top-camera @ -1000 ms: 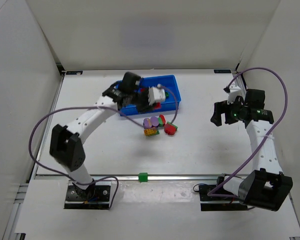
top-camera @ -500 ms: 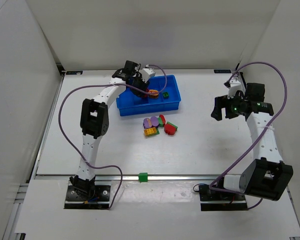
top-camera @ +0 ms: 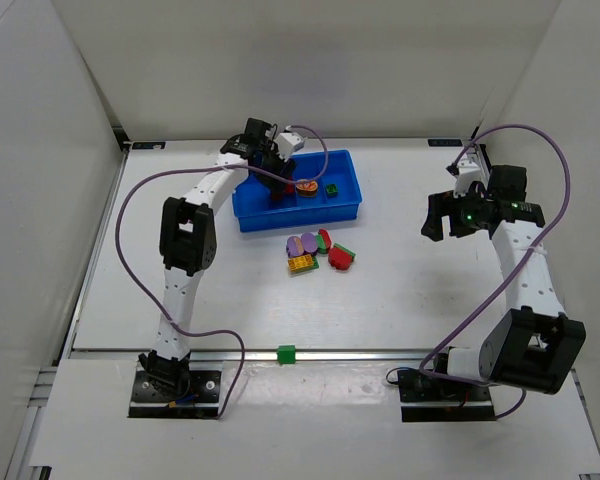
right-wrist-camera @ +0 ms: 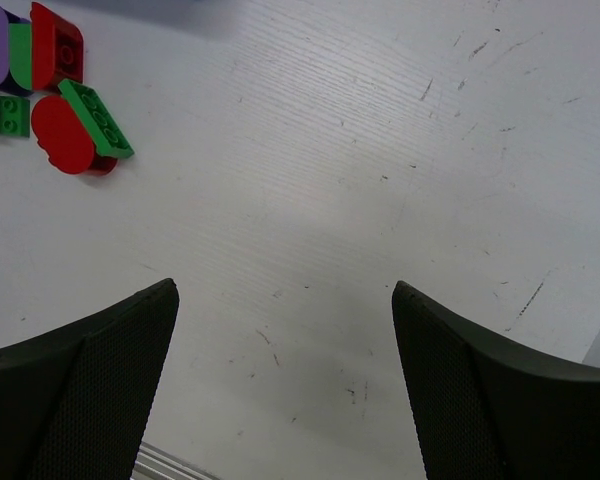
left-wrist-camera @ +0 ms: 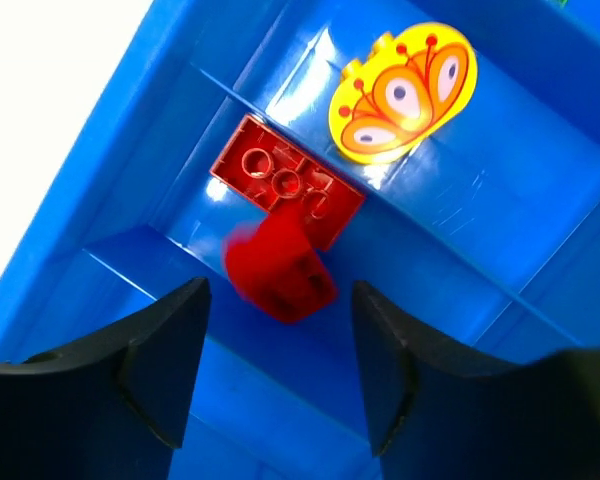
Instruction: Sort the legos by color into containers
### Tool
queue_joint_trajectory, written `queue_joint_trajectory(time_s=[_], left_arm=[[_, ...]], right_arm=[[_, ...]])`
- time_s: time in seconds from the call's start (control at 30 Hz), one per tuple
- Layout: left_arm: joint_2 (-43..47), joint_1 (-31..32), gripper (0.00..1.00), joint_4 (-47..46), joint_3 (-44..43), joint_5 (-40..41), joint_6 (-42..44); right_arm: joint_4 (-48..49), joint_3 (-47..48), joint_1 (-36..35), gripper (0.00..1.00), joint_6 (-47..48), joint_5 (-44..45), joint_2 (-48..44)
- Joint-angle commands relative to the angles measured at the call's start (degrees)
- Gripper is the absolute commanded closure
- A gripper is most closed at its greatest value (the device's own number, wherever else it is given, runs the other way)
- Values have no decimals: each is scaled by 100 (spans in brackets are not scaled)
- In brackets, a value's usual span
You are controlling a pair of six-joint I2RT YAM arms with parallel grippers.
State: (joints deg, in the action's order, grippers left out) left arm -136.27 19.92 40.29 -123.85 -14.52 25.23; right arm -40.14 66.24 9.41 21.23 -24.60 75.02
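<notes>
While the left gripper (left-wrist-camera: 278,300) hung wide open over the blue tray (left-wrist-camera: 450,240), a blurred red brick (left-wrist-camera: 277,268) sat under it, touching a studded red brick (left-wrist-camera: 286,186). Best rise straight, clearing dividers, before visiting the table pile (top-camera: 318,250). Right gripper (right-wrist-camera: 285,290) wide, empty.

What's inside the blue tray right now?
A red brick and a blurred red piece together, a yellow oval next compartment, a green brick beyond. The left gripper covers the rest.
</notes>
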Motion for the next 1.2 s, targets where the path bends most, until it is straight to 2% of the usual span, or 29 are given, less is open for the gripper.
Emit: queue_joint_trajectory(time_s=[0.0, 0.13, 0.33, 0.43, 0.47, 0.53, 0.57, 0.63, 0.67, 0.73, 0.77, 0.8, 0.83, 0.93, 0.97, 1.17], left_arm=[[302, -41, 30, 31, 115, 55, -54], [443, -129, 26, 31, 90, -155, -316], [1487, -234, 26, 40, 273, -1543, -432], [2260, -199, 24, 723, 747, -2491, 330], [2454, -147, 23, 1039, 888, -2633, 1003], [3139, 107, 23, 1915, 1598, -2722, 1736], [3394, 195, 24, 2112, 2349, -2714, 2366], [4298, 528, 25, 2394, 3223, -2617, 2862], [4615, 661, 25, 2448, 4088, -2565, 3143], [5561, 942, 25, 2457, 4911, -2441, 3812], [5811, 1222, 25, 2466, 5567, -2424, 3961], [6031, 1364, 25, 2457, 5835, -2406, 4163], [6355, 1670, 24, 2448, 6238, -2371, 4217], [6568, 2207, 24, 2344, 6767, -2117, 4113], [6578, 2583, 24, 2221, 6865, -2038, 4008], [6543, 3893, 24, 772, 7507, -1334, 2619]], right_arm=[[147, 267, 43, 10, 65, -80, 12], [138, 250, 43, 10, 118, -124, 3], [50, 13, 35, 10, 302, -273, -198], [33, -128, 0, 10, 346, -335, -304], [24, -146, -70, 10, 372, -335, -339], [33, -243, -149, 10, 425, -335, -418], [33, -269, -246, 10, 434, -335, -445], [50, -348, -325, 10, 460, -344, -506], [33, -374, -421, 10, 478, -352, -532], [50, -418, -475, 10, 478, -352, -602], [50, -462, -519, 10, 478, -370, -620], [68, -497, -545, 10, 461, -387, -655], [68, -506, -572, 10, 452, -396, -717], [77, -620, -633, 10, 391, -440, -857], [85, -673, -633, 10, 382, -449, -893], [68, -735, -633, 10, 302, -423, -1095]])
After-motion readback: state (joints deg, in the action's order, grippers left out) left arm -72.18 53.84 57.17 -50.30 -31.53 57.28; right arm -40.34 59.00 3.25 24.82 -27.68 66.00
